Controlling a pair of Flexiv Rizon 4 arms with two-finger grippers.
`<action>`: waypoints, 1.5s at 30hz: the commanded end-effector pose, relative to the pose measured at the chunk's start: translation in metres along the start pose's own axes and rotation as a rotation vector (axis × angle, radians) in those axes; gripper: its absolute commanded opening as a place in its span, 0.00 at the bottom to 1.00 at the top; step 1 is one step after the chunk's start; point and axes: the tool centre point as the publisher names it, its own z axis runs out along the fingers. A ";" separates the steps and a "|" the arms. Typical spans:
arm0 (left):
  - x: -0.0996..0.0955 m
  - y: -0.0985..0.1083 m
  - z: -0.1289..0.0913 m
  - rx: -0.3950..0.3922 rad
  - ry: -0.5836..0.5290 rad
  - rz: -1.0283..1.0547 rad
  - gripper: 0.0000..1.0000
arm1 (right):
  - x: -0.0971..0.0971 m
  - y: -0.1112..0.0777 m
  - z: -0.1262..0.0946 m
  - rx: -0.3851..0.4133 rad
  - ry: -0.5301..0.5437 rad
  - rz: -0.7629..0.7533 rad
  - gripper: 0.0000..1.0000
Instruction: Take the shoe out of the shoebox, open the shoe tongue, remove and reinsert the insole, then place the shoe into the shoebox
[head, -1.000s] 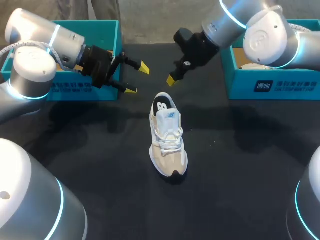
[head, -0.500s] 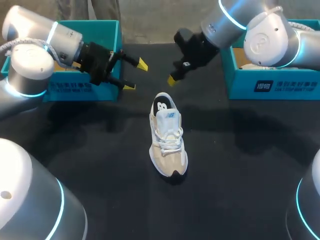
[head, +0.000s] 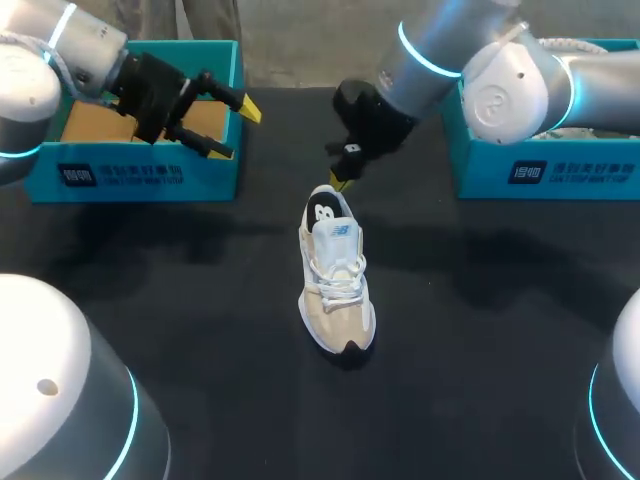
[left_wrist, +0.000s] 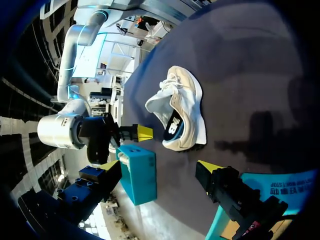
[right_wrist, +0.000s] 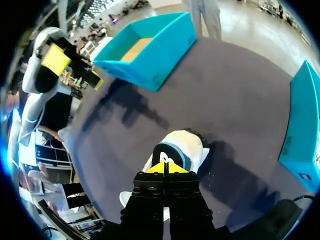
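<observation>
Our right pincer (right_wrist: 164, 167) is closed, its two yellow tips pressed flat together with nothing between them. It hangs directly over the heel of the sneaker (head: 337, 285); we cannot tell whether the tips touch the collar. The right arm comes in from the counter's far right corner and reaches past the middle to the heel.

Our left pincer (head: 233, 130) stands wide open and empty. Its fingers are spread over the near right corner of the left shoebox (head: 150, 178), well apart from the sneaker.

The sneaker, white and beige with a dark toe tip, stands upright on its sole near the middle of the counter (head: 500, 350), outside both boxes. Its heel points to the far edge and its toe to the near edge. The laces (head: 338, 275) cross the upper, and the tongue (head: 336, 235) rises above them in front of the dark-lined heel opening.

The left shoebox, teal with a brown cardboard floor showing, sits at the counter's far left corner. The right shoebox (head: 545, 170), also teal, sits at the far right corner, partly hidden by our right arm. The counter is covered in black cloth.
</observation>
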 end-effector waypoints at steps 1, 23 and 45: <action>-0.003 -0.001 -0.018 0.009 0.004 0.002 1.00 | 0.008 -0.003 0.007 0.030 -0.078 0.022 0.00; -0.021 -0.005 -0.090 0.046 0.020 0.028 1.00 | 0.024 -0.035 0.041 0.187 -0.191 0.152 0.00; -0.010 0.003 -0.119 -0.008 0.024 0.004 1.00 | 0.018 -0.055 0.069 0.282 -0.251 0.218 0.00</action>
